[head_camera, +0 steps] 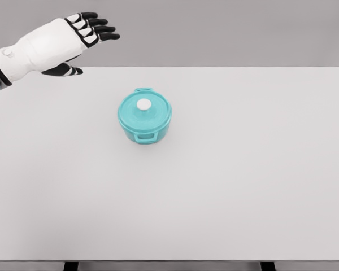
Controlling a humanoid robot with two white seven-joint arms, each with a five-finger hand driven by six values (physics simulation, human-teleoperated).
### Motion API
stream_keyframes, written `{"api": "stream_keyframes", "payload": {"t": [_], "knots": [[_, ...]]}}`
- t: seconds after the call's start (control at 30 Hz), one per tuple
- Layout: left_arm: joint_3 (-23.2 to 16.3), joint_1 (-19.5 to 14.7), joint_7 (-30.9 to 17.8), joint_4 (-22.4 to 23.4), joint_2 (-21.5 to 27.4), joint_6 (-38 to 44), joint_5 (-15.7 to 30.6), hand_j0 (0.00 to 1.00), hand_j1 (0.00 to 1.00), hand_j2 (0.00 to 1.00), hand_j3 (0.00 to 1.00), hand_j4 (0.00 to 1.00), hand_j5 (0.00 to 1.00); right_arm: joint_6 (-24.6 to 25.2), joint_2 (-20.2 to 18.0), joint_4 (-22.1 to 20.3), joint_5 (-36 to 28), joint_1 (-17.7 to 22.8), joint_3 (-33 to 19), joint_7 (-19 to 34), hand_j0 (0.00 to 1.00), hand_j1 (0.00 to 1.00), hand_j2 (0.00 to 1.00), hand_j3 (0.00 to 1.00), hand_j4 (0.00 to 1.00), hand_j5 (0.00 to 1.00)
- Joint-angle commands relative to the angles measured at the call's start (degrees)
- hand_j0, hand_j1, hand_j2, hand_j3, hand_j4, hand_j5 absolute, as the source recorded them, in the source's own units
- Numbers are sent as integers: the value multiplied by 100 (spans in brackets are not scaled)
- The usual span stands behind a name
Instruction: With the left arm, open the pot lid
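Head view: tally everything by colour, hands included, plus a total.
Teal: 1, the pot with its lid on
White: 3, the knob on the lid, the table, the left hand (black fingers, open, above the far left of the table)
Total: 4

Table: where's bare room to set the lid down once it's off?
Nearly all the table is bare: right of the pot to the right edge, and between it and the near edge. The far left corner is bare too, under the open left hand.
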Motion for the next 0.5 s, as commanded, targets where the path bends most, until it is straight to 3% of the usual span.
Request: {"api": "stream_keyframes", "payload": {"t": [0.0, 0.03, 0.07, 0.13, 0.2, 0.3, 0.37, 0.4, 0.47], "knots": [[-1275, 0, 0, 16, 130, 0, -95, 100, 100, 100, 100, 100, 100, 0, 0, -1, -2, 0, -4, 7, 100, 100, 100, 100, 100, 100], [-1715, -413, -8, 182, 78, 0, -209, 100, 100, 100, 100, 100, 100, 0, 0, -1, -2, 0, -4, 7, 100, 100, 100, 100, 100, 100], [-1891, -659, -8, 402, -97, 0, -533, 100, 100, 100, 100, 100, 100, 0, 0, -1, -2, 0, -4, 7, 100, 100, 100, 100, 100, 100], [-1944, -1020, -8, 482, -370, 0, -1324, 100, 100, 100, 100, 100, 100, 0, 0, -1, -2, 0, -4, 7, 100, 100, 100, 100, 100, 100], [-2005, -1257, -8, 534, -511, 0, -1747, 100, 100, 100, 100, 100, 100, 0, 0, -1, -2, 0, -4, -2, 100, 100, 100, 100, 100, 100], [-2190, -1591, 9, 1404, -827, 0, -1774, 100, 100, 100, 100, 100, 100, 0, 0, -1, -2, 0, 5, 7, 100, 100, 100, 100, 100, 100], [-2190, -1661, -17, 1466, -889, 0, -1879, 100, 100, 100, 100, 100, 100, 0, 0, -1, -2, 0, -4, 7, 100, 100, 100, 100, 100, 100], [-2181, -1758, -253, 1422, -933, 0, -2116, 100, 100, 100, 100, 100, 100, 0, 0, -1, -2, 0, -3, 7, 100, 100, 100, 100, 100, 100], [-2164, -1899, -1325, 1413, -1153, 0, -2117, 100, 100, 100, 100, 100, 100, 0, 0, -1, -2, 0, 5, -2, 100, 100, 100, 100, 100, 100]]}}
